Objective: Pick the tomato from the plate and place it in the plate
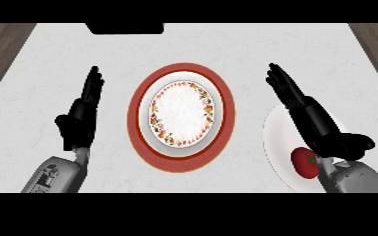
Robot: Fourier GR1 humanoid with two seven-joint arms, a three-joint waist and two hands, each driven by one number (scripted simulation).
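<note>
Tomato [303,162] sits at the lower right of the frame, on a plain white plate [275,135] whose right part is hidden under the right forearm. It lies near the bottom of that plate, just beside the wrist, with a small green stem patch showing on its right side. The right hand [306,107] stretches up and to the left above the white plate, fingers straight and together, thumb out to the right; it is open, holds nothing, and is not touching the fruit. The left hand [80,115] rests at the left of the frame, fingers straight and pointing up, also open and empty. At the centre of the table [59,45] stands the patterned plate [183,112], white with a ring of small fruit motifs, set on a wider red plate [221,100]; this looks like the goal. A dark block [125,28] lies at the upper edge, well apart from everything. As a judgement, the tomato should be light, round and smooth-skinned, so it may roll or slide away if nudged from one side, and soft enough to bruise if squeezed hard. The best hold seems to be across its widest part, thumb on one side and fingers on the other, coming from above so the plate rim does not get in the way. The hand would first need to draw back toward the lower right, since the fruit lies behind its fingertips.
</note>
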